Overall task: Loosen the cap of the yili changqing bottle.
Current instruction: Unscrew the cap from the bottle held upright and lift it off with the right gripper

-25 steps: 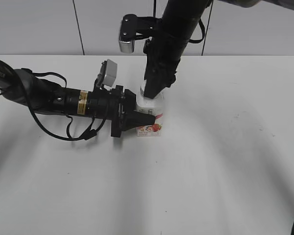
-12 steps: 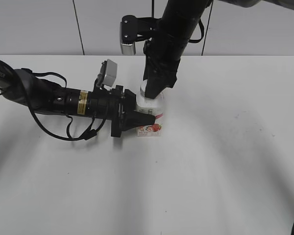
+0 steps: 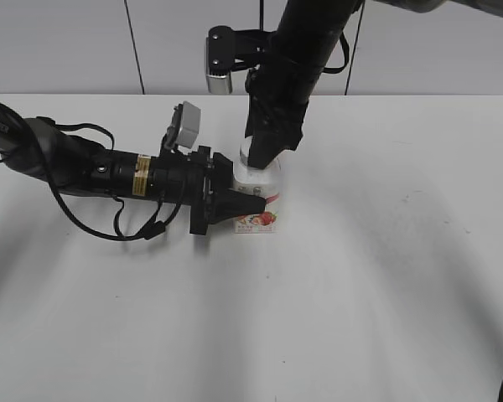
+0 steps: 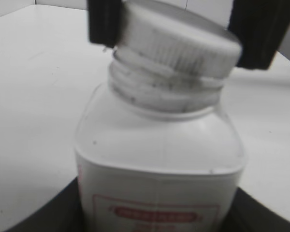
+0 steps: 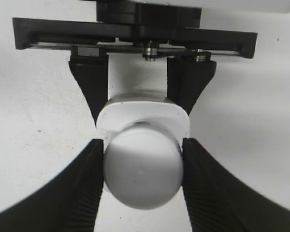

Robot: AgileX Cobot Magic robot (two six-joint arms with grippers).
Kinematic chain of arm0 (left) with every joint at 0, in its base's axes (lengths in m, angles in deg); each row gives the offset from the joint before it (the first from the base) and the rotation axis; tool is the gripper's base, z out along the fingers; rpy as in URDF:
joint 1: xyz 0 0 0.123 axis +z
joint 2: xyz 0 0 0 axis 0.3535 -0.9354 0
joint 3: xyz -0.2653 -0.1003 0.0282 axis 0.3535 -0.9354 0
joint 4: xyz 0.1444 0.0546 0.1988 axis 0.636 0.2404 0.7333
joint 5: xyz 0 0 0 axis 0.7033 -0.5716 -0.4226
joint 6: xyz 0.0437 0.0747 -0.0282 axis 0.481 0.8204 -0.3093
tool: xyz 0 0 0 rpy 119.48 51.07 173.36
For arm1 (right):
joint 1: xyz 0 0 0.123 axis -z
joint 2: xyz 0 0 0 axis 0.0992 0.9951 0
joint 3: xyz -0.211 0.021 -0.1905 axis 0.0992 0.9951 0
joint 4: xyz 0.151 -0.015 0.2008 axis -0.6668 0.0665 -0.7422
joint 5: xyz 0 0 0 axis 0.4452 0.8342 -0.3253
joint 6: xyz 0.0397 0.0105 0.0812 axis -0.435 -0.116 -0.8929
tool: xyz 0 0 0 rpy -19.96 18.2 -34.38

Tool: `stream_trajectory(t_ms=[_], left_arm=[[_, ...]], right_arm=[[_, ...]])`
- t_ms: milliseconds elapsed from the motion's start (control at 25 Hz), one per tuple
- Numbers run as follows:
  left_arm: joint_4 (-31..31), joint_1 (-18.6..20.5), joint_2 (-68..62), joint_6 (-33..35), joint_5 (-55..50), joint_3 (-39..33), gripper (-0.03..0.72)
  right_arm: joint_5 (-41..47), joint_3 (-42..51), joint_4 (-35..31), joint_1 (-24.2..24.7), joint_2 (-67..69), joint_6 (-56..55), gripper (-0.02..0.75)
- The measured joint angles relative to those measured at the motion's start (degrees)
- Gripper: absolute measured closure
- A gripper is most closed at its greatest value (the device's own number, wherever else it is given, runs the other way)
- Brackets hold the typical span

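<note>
the cap [image 4: 176, 41] sat on the bottle's neck, tilted a little in the left wrist view, with the ribbed edge showing above the neck threads. the right gripper [image 5: 142, 169] came down from above and was clamped on it, one black ribbed finger [image 5: 84, 183] pressed to each side of the white disc. the bottle [image 3: 258, 194] stood upright on the white table [image 3: 386, 251], near the middle and a bit toward the back, its pink-red label with strawberries facing the front. the left gripper [image 3: 239, 203] reached in level from the left and was closed around the squarish body low down; in the right wrist view its two dark fingers [image 5: 89, 89] flanked the body from the far side. the left arm [image 3: 92, 172] lay stretched low over the table, cables looping beneath it.
</note>
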Motion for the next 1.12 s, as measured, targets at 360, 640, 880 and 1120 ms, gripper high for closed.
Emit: stream_trajectory(t_ms=[360, 640, 880, 1120], left_arm=[[0.0, 0.0, 0.0, 0.0, 0.0, 0.0, 0.318], [-0.1, 0.0, 0.0, -0.2, 0.0, 0.0, 0.318], [-0.1, 0.0, 0.0, -0.2, 0.0, 0.0, 0.319], [-0.1, 0.0, 0.0, -0.2, 0.0, 0.0, 0.319]], right_arm=[[0.0, 0.0, 0.1, 0.0, 0.0, 0.0, 0.33], [0.0, 0.0, 0.7, 0.0, 0.1, 0.1, 0.3], [0.0, -0.1, 0.7, 0.0, 0.1, -0.6, 0.257], [0.0, -1.6, 0.7, 0.0, 0.1, -3.4, 0.19]])
